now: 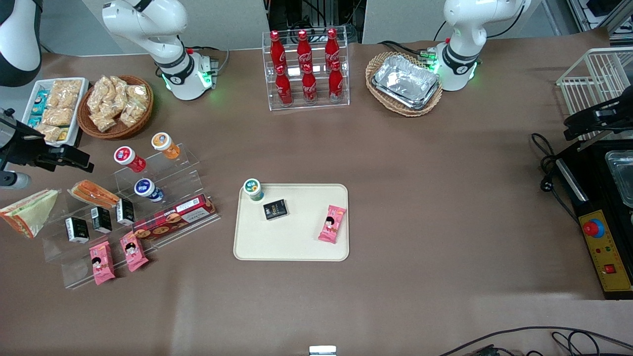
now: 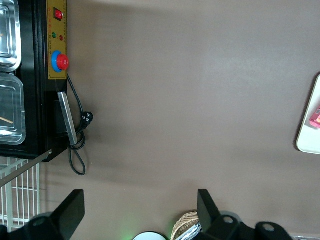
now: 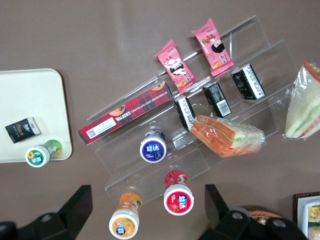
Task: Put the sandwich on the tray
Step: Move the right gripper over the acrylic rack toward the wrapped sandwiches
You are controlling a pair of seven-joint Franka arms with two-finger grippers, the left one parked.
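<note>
While the sandwich (image 1: 28, 211) lies on the table, claw (image 3: 148, 204) spread wide above the clear rack (image 3: 210, 125), tray (image 1: 296, 247) well apart.

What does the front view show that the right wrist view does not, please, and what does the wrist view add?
Only the front view shows the whole tray, its pink snack pack and the cola bottles. The right wrist view adds a closer look at the gripper fingers, open, above the clear rack's bottles. Both show the sandwich lying off the tray at the working arm's end, beside the orange sandwich pack.
</note>
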